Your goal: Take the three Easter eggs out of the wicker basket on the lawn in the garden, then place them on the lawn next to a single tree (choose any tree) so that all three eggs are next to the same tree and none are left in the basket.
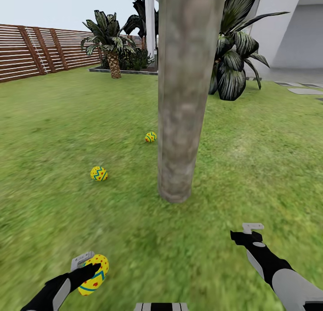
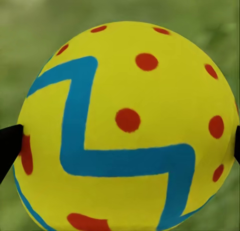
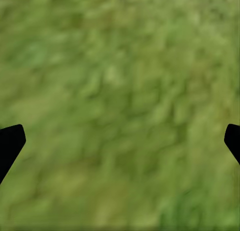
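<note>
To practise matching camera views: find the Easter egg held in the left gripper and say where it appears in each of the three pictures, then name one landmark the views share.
Head view: the held egg sits at lower left, in the left gripper, well short of the tree.
Left wrist view: the egg takes up most of the picture, between two dark fingertips.
Right wrist view: not in it.
Shared landmark: the lawn.

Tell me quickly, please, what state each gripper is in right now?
Left gripper: closed on a bright yellow Easter egg with blue zigzags and red dots.
Right gripper: open, holding nothing, above the green grass lawn.
</note>
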You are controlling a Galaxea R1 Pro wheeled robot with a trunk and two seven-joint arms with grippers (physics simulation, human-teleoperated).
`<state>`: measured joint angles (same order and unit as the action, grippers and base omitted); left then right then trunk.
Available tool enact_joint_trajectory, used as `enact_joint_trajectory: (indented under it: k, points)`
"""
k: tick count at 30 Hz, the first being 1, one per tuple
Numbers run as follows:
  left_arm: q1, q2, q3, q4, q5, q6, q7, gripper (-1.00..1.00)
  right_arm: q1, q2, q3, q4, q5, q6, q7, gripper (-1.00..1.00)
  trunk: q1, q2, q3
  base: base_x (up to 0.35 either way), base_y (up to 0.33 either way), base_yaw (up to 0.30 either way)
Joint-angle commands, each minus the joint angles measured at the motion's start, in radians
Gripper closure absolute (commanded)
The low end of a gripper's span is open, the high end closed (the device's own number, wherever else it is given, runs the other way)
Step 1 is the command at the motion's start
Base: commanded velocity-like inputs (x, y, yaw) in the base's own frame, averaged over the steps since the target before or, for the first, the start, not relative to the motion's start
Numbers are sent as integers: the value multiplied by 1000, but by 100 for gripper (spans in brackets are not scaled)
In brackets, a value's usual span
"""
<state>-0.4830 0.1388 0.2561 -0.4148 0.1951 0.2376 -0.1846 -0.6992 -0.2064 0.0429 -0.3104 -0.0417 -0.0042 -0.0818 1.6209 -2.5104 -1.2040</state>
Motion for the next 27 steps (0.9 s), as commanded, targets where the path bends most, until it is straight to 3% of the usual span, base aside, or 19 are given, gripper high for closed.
enact_joint_trajectory:
  k: [1,4,5,27]
  points:
    - [0,-2,7,-2,6,8,-4,100,0,-1,5,0,-5,0,-4,-100,0,0,-1,0,0,0]
    - [0,-1,8,-2,6,8,-3,100,0,0,5,0,-5,0,-4,-100,0,0,-1,0,0,0]
    - [0,-1,8,-2,6,8,-3,-100,0,1,6,0,-4,0,-4,-100,0,0,-1,0,0,0]
    - [0,-6,8,6,7,-2,-4,-100,0,7,6,1,-4,0,-4,-100,0,0,-1,0,0,0]
